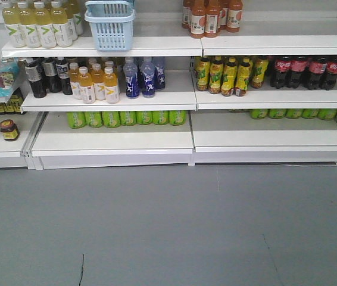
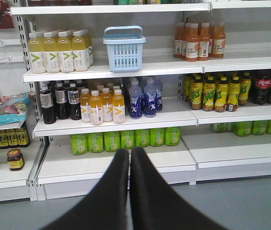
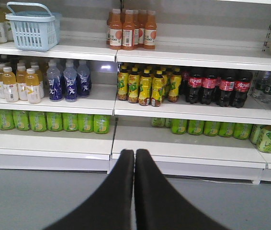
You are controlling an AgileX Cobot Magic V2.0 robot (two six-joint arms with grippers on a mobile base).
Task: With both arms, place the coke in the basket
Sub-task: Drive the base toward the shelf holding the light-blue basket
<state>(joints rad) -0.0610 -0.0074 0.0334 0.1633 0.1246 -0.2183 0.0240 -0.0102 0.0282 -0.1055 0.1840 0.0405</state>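
The light blue slotted basket stands on the upper shelf, left of centre; it also shows in the left wrist view and the right wrist view. No all-red coke bottle shows in any view. My left gripper is shut and empty, held over the grey floor in front of the bottom shelf. My right gripper is also shut and empty, short of the bottom shelf's edge. Neither arm shows in the front view.
Dark cola bottles with red labels stand on the middle shelf at the right, also in the right wrist view. Yellow, orange, blue and green drinks fill the white shelves. Grey floor lies in front.
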